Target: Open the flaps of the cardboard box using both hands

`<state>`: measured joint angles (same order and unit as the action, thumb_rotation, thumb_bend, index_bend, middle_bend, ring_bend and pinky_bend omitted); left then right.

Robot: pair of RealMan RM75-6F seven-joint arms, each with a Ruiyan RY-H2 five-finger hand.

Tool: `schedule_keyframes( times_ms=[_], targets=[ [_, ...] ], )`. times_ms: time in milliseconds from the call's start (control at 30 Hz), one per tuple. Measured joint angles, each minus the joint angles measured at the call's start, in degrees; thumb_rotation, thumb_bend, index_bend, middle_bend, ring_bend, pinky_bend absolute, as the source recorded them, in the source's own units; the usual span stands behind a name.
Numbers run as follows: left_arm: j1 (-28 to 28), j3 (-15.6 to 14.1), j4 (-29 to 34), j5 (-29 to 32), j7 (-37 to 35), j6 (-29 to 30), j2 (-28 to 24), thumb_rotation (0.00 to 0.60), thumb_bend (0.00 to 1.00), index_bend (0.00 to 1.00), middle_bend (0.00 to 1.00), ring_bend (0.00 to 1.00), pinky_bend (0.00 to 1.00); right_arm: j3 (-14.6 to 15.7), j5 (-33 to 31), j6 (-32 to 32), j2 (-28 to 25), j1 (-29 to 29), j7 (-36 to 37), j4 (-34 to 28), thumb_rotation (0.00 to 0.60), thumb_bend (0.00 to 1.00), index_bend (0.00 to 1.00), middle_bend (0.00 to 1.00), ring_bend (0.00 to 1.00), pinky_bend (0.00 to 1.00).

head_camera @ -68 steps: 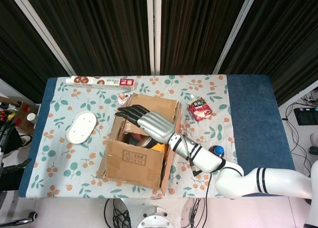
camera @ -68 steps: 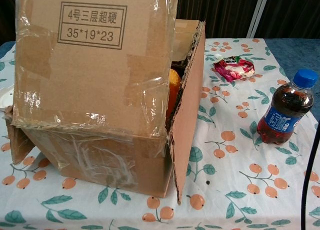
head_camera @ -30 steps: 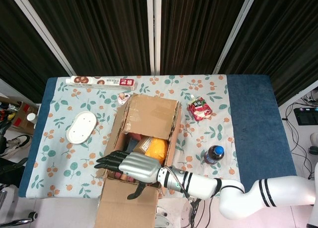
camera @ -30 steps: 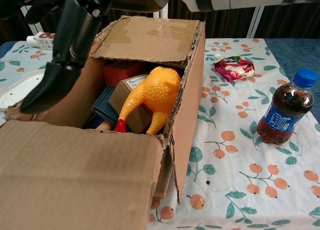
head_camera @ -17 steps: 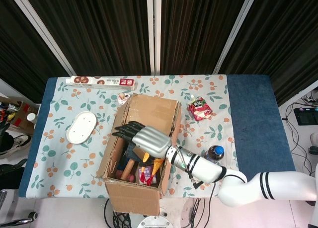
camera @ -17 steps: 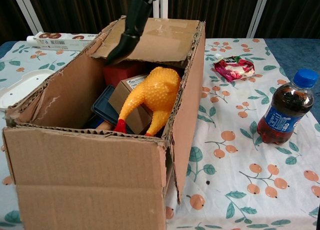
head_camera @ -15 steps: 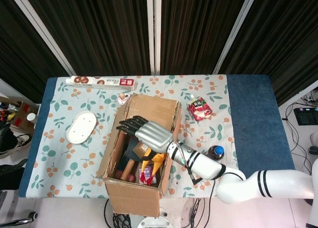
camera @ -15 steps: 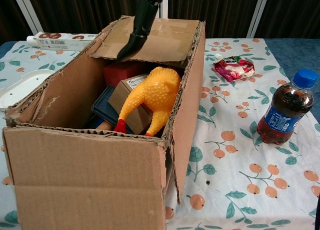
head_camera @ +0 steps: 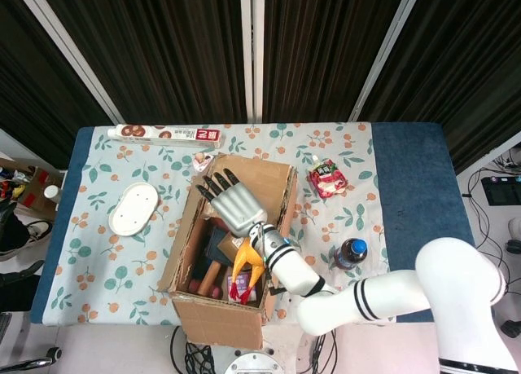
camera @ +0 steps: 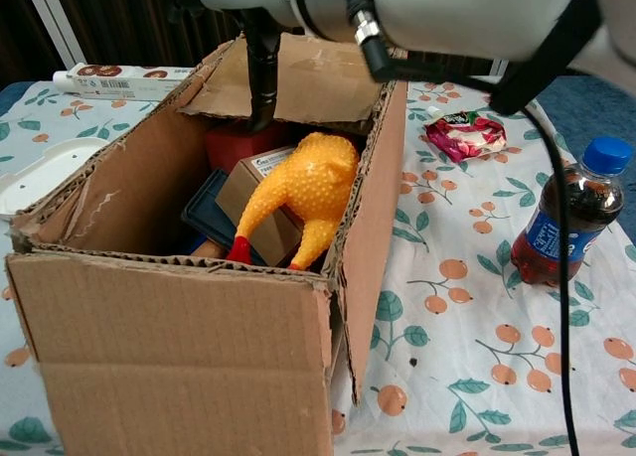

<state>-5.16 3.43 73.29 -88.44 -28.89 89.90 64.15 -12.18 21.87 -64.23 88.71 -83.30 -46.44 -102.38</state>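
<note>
Right hand (head_camera: 234, 200) spread over the open cardboard box (head_camera: 221, 323)
Fingers apart, holding nothing, above the far flap (head_camera: 260, 177); yellow rubber chicken (head_camera: 247, 257) inside the box; white oval dish (head_camera: 134, 209) off to the left, red pouch (head_camera: 327, 179) and cola bottle (head_camera: 348, 253) right, long carton (head_camera: 165, 134) at the far edge

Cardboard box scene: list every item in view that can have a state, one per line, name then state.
cardboard box: upright, near flap folded down outside, far flap still lying over the far end.
right hand: fingers spread, holding nothing, over the far flap.
rubber chicken: inside the box, leaning on a carton.
cola bottle: upright, capped.
snack pouch: lying flat.
white dish: lying flat on the table.
</note>
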Motion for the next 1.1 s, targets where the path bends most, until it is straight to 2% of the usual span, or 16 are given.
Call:
schedule_keyframes(
  times_ms=[133, 367, 633, 800, 1100],
  targets=[
    [0.1, -0.1, -1.4, 0.1, -1.0, 0.0, 0.5, 0.6, 0.04, 0.0, 0.03, 0.07, 0.17, 0.1, -1.3, -2.9, 4.0, -1.1, -3.2, 2.4, 0.6, 0.0, 0.0, 0.0, 0.0, 0.0],
    [0.4, -0.2, -3.7, 0.1, -2.8, 0.2, 1.4, 0.6, 0.04, 0.0, 0.03, 0.07, 0.17, 1.1, 1.4, -5.9, 8.2, -0.3, -5.4, 6.2, 0.6, 0.0, 0.0, 0.0, 0.0, 0.0],
    [0.6, -0.4, -5.1, 0.3, -3.9, 0.0, 1.8, 0.6, 0.04, 0.0, 0.03, 0.07, 0.17, 1.1, 2.0, -5.4, 10.8, 1.8, -7.7, 11.3, 0.6, 0.0, 0.0, 0.0, 0.0, 0.0],
    [0.5, -0.4, -5.3, 0.3, -4.3, -0.1, 1.8, 0.6, 0.04, 0.0, 0.02, 0.07, 0.17, 0.6, 3.8, -5.2, 10.5, 3.1, -7.8, 11.9, 0.6, 0.0, 0.0, 0.0, 0.0, 0.0],
    [0.2, -0.3, -4.3, 0.0, -3.4, -0.2, 1.6, 0.6, 0.04, 0.0, 0.02, 0.07, 0.17, -2.0, 5.6, -4.9, 5.8, 5.4, -7.5, 9.2, 0.6, 0.0, 0.0, 0.0, 0.0, 0.0]
  ],
)
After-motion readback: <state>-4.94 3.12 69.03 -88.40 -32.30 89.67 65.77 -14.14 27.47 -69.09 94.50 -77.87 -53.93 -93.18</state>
